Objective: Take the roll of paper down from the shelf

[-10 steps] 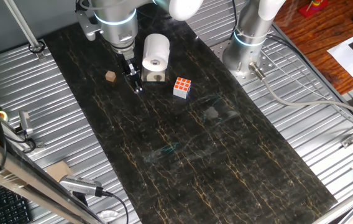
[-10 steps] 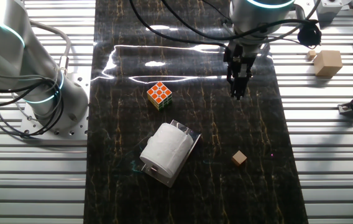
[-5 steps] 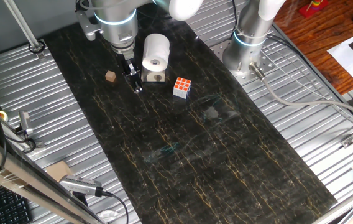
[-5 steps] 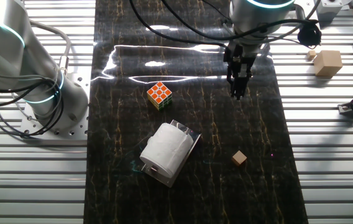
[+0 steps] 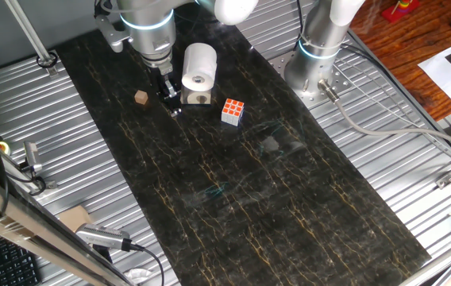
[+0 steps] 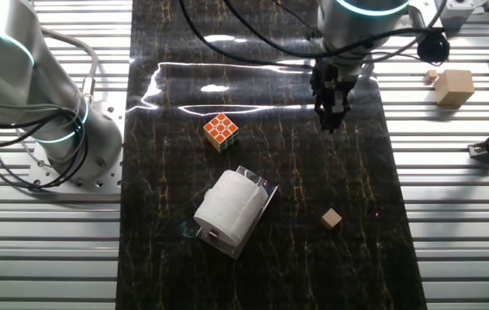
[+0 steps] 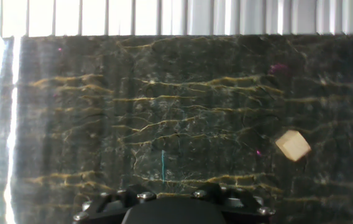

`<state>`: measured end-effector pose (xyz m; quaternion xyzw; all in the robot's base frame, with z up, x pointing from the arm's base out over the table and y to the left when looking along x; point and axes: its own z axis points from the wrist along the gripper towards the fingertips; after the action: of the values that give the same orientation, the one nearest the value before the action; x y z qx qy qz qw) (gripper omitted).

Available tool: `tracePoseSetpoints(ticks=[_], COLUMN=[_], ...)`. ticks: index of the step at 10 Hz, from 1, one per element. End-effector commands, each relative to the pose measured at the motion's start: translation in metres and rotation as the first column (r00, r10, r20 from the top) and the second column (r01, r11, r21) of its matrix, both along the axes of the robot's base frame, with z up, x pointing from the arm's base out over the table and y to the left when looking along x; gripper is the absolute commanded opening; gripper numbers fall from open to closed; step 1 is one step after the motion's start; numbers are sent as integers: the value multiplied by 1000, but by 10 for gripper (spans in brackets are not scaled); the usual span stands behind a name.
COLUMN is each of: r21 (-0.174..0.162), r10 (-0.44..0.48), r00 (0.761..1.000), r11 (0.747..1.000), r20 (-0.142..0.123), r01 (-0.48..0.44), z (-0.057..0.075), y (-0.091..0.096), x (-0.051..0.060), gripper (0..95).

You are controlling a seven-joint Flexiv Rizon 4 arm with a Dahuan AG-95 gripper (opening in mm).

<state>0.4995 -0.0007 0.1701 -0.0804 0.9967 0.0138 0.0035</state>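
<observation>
gripper off target, roll untouched on its stand.

black two-finger gripper [image 6: 331, 120] hangs over bare dark marble-pattern mat [image 5: 233, 199], holding nothing; fingers are mostly open, though the hand view hides the tips. white toilet-paper roll with hollow core [image 5: 198, 65] lies on the small shiny metal-like stand that mirrors the roll's end, just beside the gripper at its 3 o'clock in one fixed view. judgement: light, soft, crushes easily, loose tail may drag; pinch across the wall via the core, gently. the other fixed view shows roll [image 6: 230, 209] well apart from the gripper, stand mostly hidden. hand view shows only the tiny brown wooden cube [image 7: 293, 145] at 3 o'clock. colourful puzzle cube [image 5: 233, 111] sits near the stand.
</observation>
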Motion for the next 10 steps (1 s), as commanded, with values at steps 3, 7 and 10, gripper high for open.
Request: tracePoseSetpoints(ticks=[3, 7, 10], r21=[8, -1, -1], r10=[56, 117, 181], r00=[998, 993, 983], r11=[998, 993, 983], r20=[-5, -3, -2], r01=[-56, -117, -181], z=[0, 0, -1], y=[1, 1, 3], x=[1, 1, 1], gripper=[0, 0, 0])
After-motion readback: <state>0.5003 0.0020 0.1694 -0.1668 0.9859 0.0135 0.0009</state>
